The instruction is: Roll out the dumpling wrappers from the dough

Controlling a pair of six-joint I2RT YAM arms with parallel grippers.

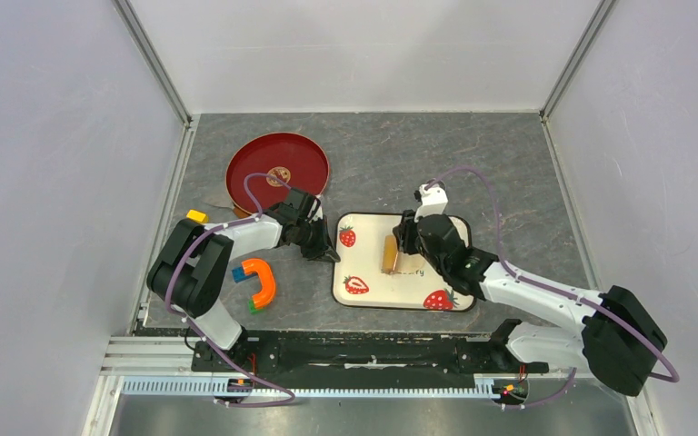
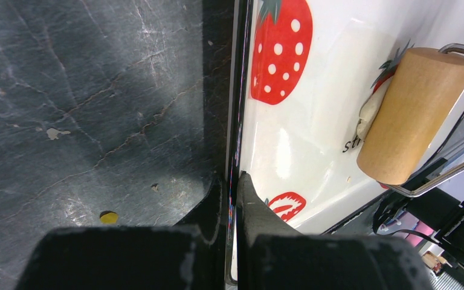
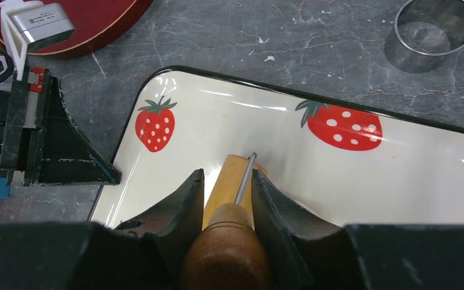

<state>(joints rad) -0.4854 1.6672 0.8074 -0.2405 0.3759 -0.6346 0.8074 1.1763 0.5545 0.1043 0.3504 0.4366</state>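
Roughly early: dough [image 2: 367, 115] under roller [image 1: 389, 253], nothing cut out yet.
Top view: your left gripper [image 1: 328, 253] pinches the strawberry tray [image 1: 377, 292] by its left rim, your right gripper [image 1: 401, 242] clamps the roller over it; grey marbled table [image 1: 473, 173], white walls [image 1: 54, 182]. Left wrist: the dough peeks from under the roller, hardly flattened. Right wrist: the metal ring [image 3: 435, 27] stands unused beyond the tray; flattening and cutting remain.
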